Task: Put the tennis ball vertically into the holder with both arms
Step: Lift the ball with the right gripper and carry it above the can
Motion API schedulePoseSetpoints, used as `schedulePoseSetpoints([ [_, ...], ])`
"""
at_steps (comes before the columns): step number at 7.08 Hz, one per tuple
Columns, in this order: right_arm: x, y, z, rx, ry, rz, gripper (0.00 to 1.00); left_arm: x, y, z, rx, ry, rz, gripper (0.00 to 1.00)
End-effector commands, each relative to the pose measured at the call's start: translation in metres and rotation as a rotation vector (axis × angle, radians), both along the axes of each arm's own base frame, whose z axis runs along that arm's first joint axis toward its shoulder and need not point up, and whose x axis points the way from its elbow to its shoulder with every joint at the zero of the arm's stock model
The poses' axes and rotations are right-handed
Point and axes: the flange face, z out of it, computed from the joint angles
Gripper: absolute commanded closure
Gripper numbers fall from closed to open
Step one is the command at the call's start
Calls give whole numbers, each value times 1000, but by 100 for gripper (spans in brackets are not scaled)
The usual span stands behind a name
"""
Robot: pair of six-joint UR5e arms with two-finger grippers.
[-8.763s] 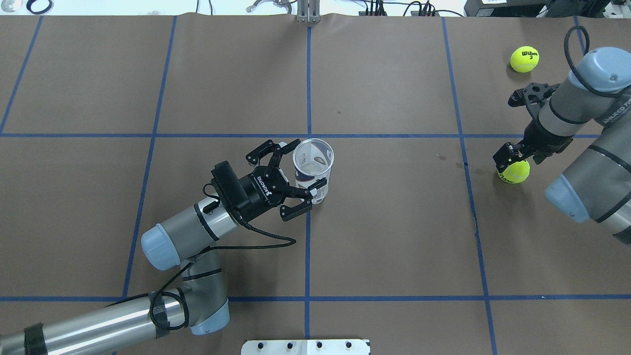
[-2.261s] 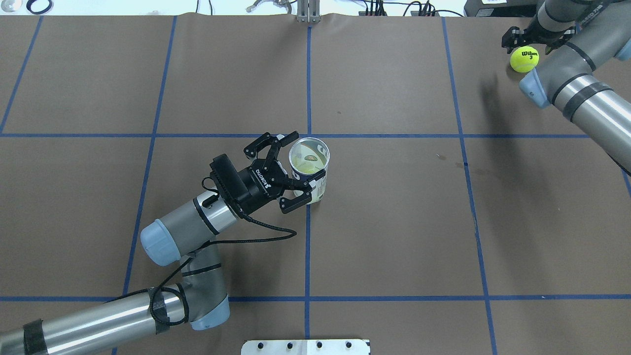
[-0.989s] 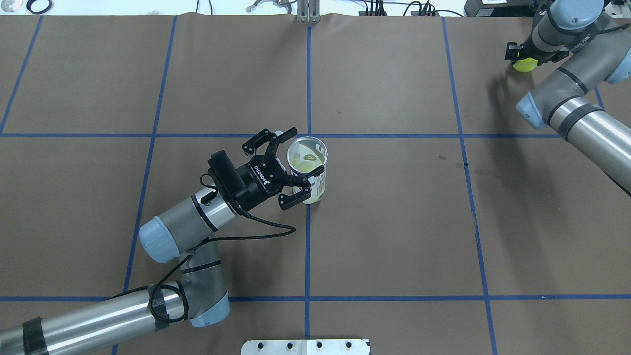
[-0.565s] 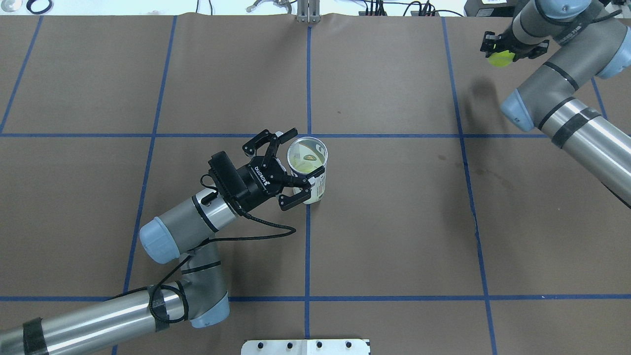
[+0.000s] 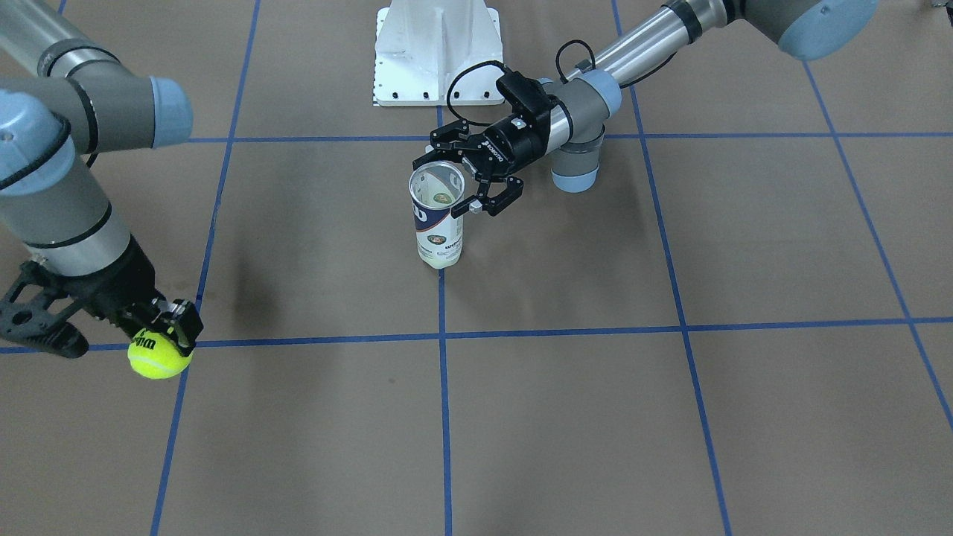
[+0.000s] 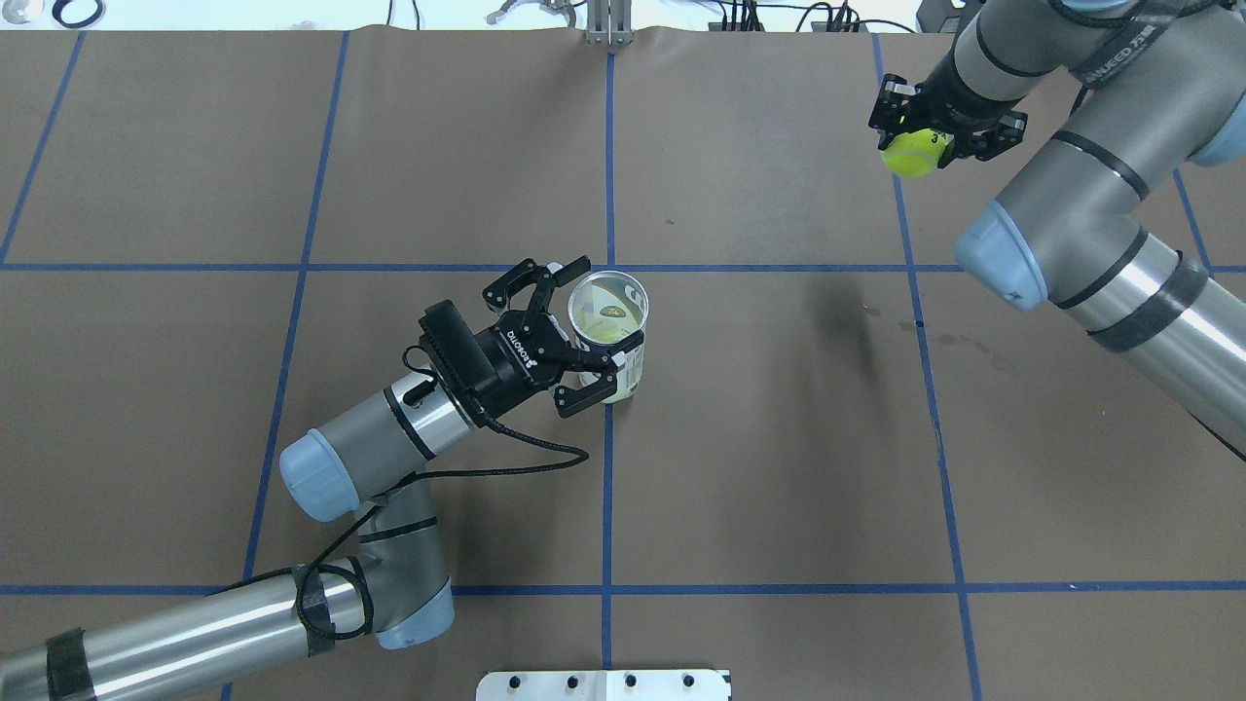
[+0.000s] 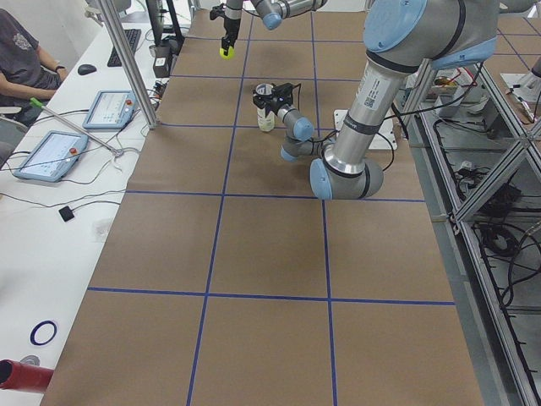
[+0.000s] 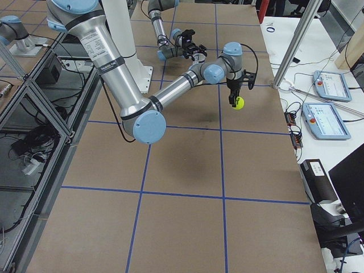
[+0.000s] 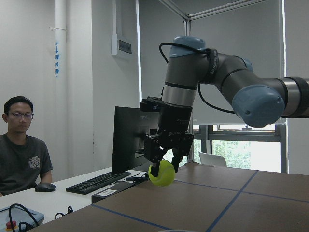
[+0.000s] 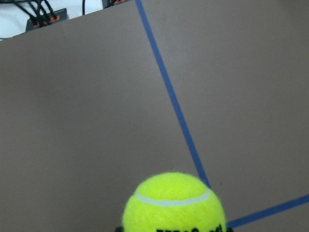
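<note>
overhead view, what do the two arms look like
The left arm and right arm are silver tubes with grey joints, pale blue caps and black tape bands. The left hand is black, two-fingered, with white ROBOTIQ lettering and a looping black cable; the right hand is black too.

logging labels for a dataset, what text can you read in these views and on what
"ROBOTIQ": on the left gripper, along its body.
"3": on the tennis ball.
Label on the holder: white logo mark; the small print is too small to read.
Lettering on the right arm: too blurred to read.
</note>
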Motion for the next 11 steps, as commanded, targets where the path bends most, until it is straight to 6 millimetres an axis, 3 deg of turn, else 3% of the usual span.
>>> schedulePoseSetpoints([
  [1, -21, 72, -71, -55, -95, -13, 100, 2, -2, -2, -6, -18, 0, 1],
  [3, -39, 111, -112, -77, -185, -21, 100, 2, -3, -4, -6, -18, -2, 1],
  [7, -88, 155, -192, -124, -307, -42, 100, 2, -3, -3, -6, -20, -2, 1],
  [9, -105, 165, -211, -119, -324, -66, 100, 2, -3, -3, -7, -19, -3, 1],
  [11, -129, 151, -228, -130, -313, -57, 100, 2, -3, -3, -6, -20, -2, 1],
])
